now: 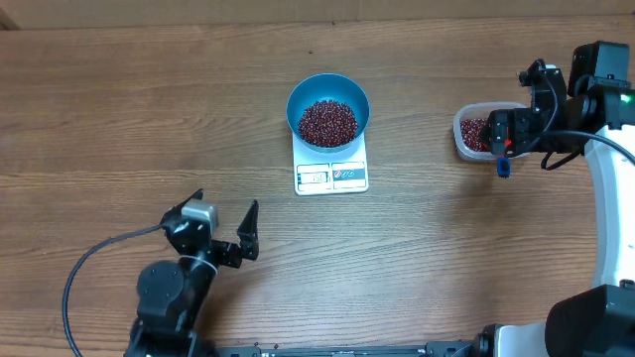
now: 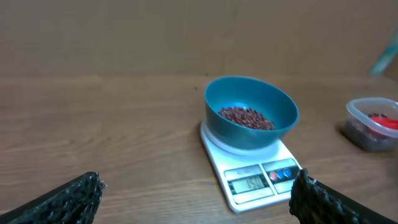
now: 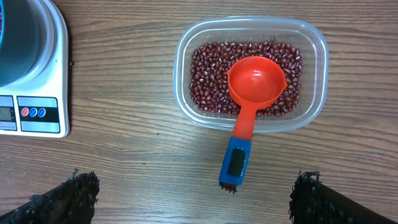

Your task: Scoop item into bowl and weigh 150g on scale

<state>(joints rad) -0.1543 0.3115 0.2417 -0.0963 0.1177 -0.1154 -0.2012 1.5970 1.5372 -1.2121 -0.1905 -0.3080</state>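
Note:
The blue bowl (image 1: 298, 94) stands on the white scale (image 1: 331, 177) at the table's middle, with dark red-brown beans (image 1: 327, 122) heaped inside. In the left wrist view the bowl (image 2: 273, 130) and scale (image 2: 216, 147) lie ahead, and the display seems to read 150. My left gripper (image 2: 196, 186) is open and empty, raised at the front left, short of the scale. My right gripper (image 3: 194, 186) is open and empty above the table, just short of the scoop's blue handle (image 3: 236, 162).
A clear plastic tub (image 3: 249, 20) of beans sits at the right. A red scoop (image 3: 256, 81) rests in it, its handle sticking out over the rim toward my right gripper. The scale's edge (image 3: 56, 68) shows at the left of the right wrist view.

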